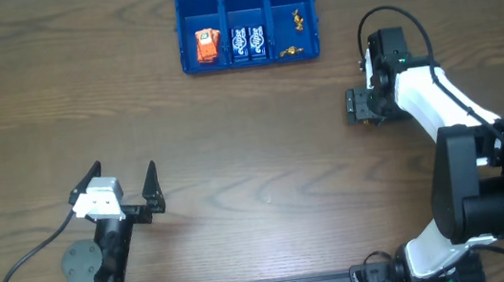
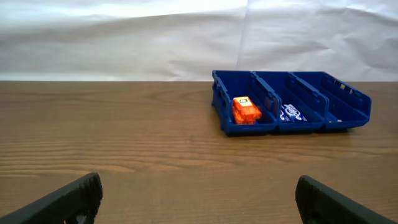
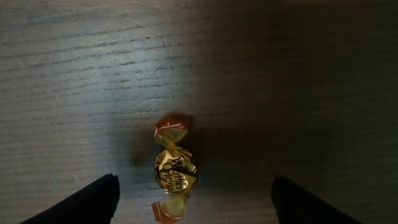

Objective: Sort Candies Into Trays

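Note:
A blue three-compartment tray (image 1: 183, 34) stands at the table's far middle. Its left bin holds an orange candy (image 1: 209, 46), the middle bin blue candies (image 1: 248, 41), the right bin gold candies (image 1: 295, 22). My right gripper (image 1: 361, 106) hangs open, pointing down, to the right of the tray and nearer me. Directly under it a gold-wrapped candy (image 3: 175, 171) lies on the wood between the spread fingers (image 3: 81, 202). My left gripper (image 1: 126, 190) stands open and empty near the front left, facing the tray (image 2: 249, 127) and its orange candy (image 2: 245, 109).
Bare wooden tabletop stretches between the two arms and the tray. A white backdrop rises behind the table's far edge in the left wrist view.

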You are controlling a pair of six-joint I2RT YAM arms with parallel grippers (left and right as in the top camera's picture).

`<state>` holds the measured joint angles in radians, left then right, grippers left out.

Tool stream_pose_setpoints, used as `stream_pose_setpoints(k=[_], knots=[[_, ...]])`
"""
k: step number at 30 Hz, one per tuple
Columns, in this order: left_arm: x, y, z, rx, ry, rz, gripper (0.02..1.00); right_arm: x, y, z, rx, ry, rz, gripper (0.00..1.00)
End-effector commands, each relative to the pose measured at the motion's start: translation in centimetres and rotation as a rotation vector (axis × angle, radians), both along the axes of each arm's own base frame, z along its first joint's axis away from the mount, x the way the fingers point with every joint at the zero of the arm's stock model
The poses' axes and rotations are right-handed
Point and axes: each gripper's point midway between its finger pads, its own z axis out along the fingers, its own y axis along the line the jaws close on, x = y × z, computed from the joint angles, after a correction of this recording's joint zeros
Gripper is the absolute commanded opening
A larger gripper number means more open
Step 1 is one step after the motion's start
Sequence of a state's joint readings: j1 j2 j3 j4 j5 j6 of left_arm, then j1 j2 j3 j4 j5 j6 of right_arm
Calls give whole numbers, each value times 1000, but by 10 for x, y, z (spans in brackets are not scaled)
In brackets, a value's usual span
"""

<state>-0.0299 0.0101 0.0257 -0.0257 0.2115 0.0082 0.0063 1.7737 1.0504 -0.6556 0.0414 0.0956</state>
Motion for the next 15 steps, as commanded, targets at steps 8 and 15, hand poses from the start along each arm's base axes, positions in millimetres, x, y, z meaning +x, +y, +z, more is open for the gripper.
stream_pose_setpoints(k=[8,15], knots=[[-1,-4,-16,13,41,-22,996,0,8,-12,-7,20,17,730],[-1,-4,-16,13,41,-22,998,3,8,-16,-7,15,12,695]])
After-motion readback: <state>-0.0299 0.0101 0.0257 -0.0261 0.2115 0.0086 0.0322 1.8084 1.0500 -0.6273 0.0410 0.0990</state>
